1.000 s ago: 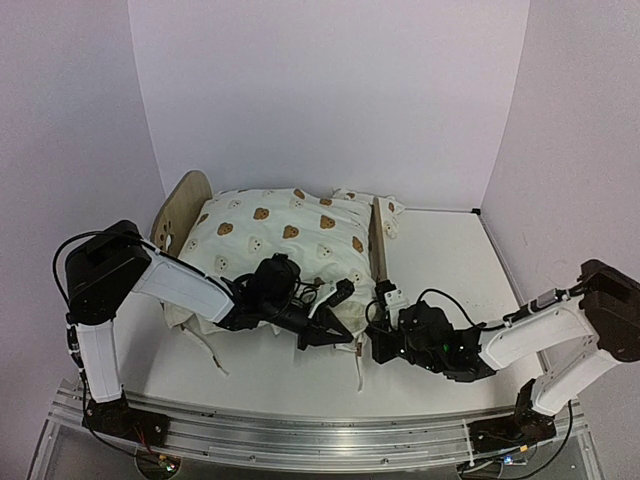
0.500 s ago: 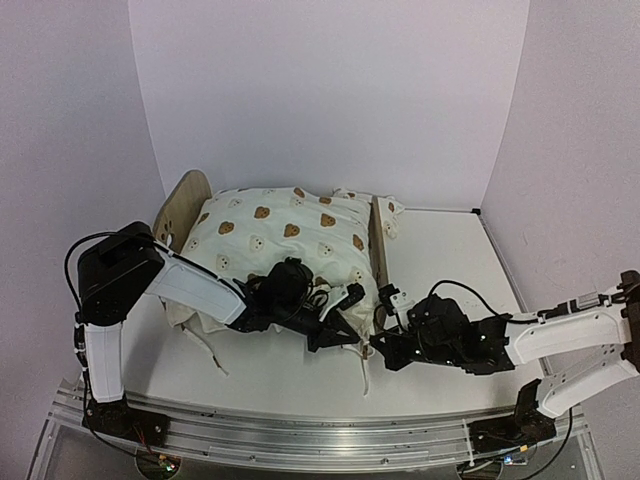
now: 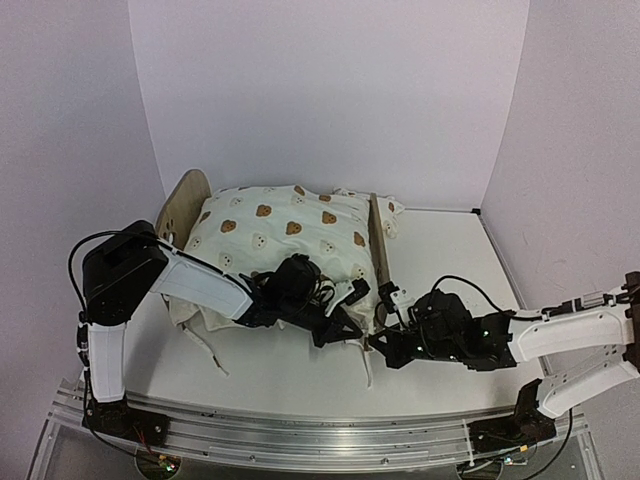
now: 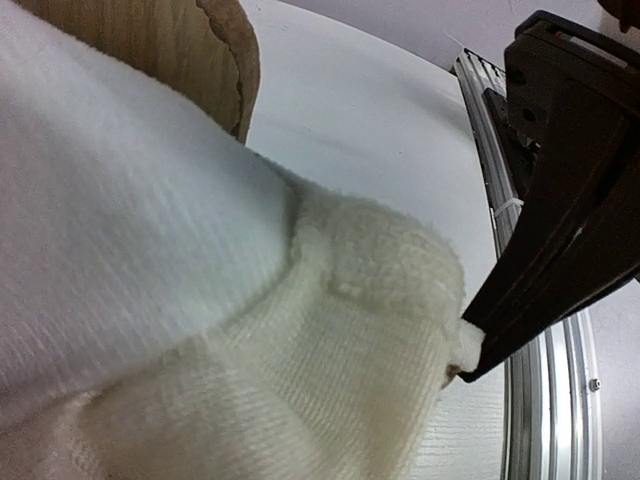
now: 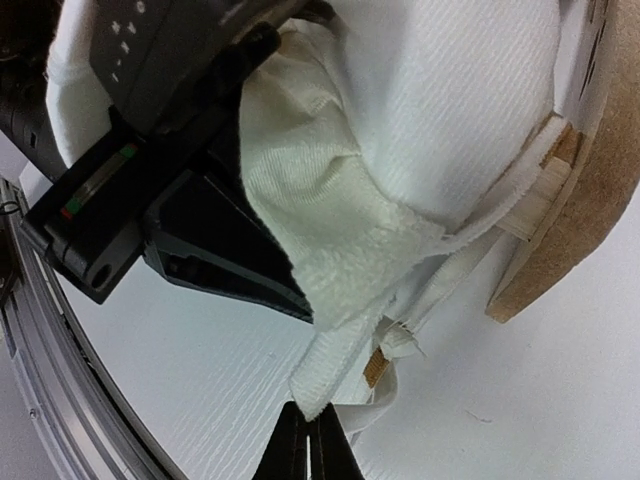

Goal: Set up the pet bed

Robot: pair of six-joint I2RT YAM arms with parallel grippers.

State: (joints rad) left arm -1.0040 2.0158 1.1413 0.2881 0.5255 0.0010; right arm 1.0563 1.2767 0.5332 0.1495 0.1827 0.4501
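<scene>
The pet bed stands at the table's middle, with its rounded wooden headboard (image 3: 184,206) on the left and the lower footboard (image 3: 380,243) on the right. Cream bear-print bedding (image 3: 290,232) covers it and hides the base. My left gripper (image 3: 338,328) is shut on the bedding's near corner (image 4: 400,300); one black finger (image 4: 545,280) shows and the other is hidden under the cloth. My right gripper (image 3: 383,350) is at the footboard's near end. Its fingertips (image 5: 300,450) are shut on the tip of a white strap (image 5: 340,365) hanging from the bedding.
The footboard's wooden edge (image 5: 570,225) is close on the right in the right wrist view, and the left gripper's black body (image 5: 190,230) is at the far left. An aluminium rail (image 3: 300,430) runs along the table's near edge. White walls enclose the back and sides.
</scene>
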